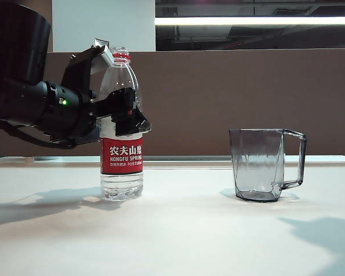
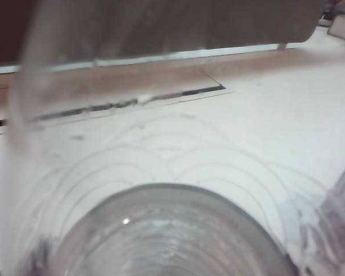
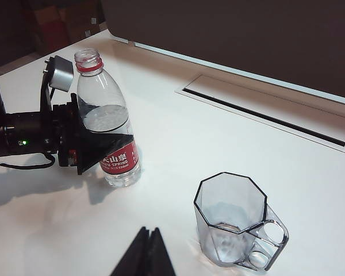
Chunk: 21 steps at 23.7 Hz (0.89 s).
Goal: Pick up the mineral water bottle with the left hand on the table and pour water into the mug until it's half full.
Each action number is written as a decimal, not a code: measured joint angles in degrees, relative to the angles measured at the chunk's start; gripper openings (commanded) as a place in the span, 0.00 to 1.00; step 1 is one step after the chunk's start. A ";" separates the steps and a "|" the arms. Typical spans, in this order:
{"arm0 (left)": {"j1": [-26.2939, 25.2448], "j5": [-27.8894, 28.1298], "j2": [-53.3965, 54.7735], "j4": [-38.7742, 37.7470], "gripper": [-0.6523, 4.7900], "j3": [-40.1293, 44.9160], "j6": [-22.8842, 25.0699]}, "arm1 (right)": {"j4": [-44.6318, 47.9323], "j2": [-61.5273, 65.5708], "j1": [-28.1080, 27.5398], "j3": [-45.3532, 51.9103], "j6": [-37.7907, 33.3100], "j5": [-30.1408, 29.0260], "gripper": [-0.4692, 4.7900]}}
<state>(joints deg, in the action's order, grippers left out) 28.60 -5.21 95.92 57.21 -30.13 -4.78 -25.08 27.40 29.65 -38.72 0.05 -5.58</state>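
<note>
Bottle [image 1: 121,146] stands between left tool's [image 1: 124,112] wide-open fingers (uncapped) — right tool [image 3: 145,257] closed, away.

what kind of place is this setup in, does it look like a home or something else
Probably an office or lab, not a home. The wide white table has a cable slot like a meeting desk, a plain brown partition stands behind it, and a ceiling strip light shows above. Only the mineral water bottle and the mug stand on it.

Brown partition wall [image 1: 218,103] behind the table; long recessed slot [image 3: 264,106] in the tabletop; ceiling light strip [image 1: 256,20]
</note>
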 measured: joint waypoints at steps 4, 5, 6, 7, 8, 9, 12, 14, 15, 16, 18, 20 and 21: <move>0.00 -0.02 0.02 0.00 0.78 0.00 0.04 | 0.02 0.00 0.00 0.00 -0.02 0.00 0.08; 0.00 -0.24 0.02 0.11 0.78 -0.02 0.02 | 0.02 0.00 0.00 0.00 -0.02 0.00 0.09; 0.00 -0.11 0.02 0.15 0.78 -0.02 -0.04 | 0.02 0.00 0.00 0.00 -0.02 0.00 0.09; 0.02 -0.13 0.02 0.17 0.78 -0.02 0.07 | 0.02 0.00 0.00 0.00 0.00 0.00 0.08; 0.02 -0.15 0.02 0.13 0.78 -0.02 0.09 | 0.02 -0.02 0.00 -0.02 0.00 0.00 0.09; 0.00 -0.22 0.04 0.11 0.78 -0.02 0.07 | 0.02 -0.02 0.00 -0.02 -0.02 0.00 0.09; 0.00 -0.17 0.07 0.09 0.68 -0.02 0.04 | 0.02 -0.02 0.00 0.00 -0.02 0.00 0.09; 0.00 -0.17 0.09 0.07 0.50 -0.02 0.04 | 0.02 -0.02 0.00 0.00 0.00 0.00 0.08; 0.00 -0.20 0.09 0.07 0.44 -0.02 0.04 | 0.02 -0.02 0.00 0.00 -0.02 0.00 0.08; 0.00 -0.17 0.09 0.00 0.43 -0.02 0.04 | 0.02 -0.02 0.00 0.00 -0.02 0.00 0.08; 0.00 -0.09 0.13 -0.04 0.44 -0.02 0.02 | 0.02 -0.02 0.00 0.00 -0.02 0.00 0.08; 0.00 -0.09 0.13 -0.04 0.44 -0.02 0.07 | 0.02 -0.02 0.00 0.00 -0.02 0.00 0.08; 0.00 -0.09 0.13 -0.04 0.44 -0.02 0.07 | 0.02 -0.04 0.00 0.00 -0.02 0.00 0.08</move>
<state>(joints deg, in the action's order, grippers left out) 28.60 -5.30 96.05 57.17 -30.15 -4.71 -25.06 27.35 29.65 -38.72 0.03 -5.58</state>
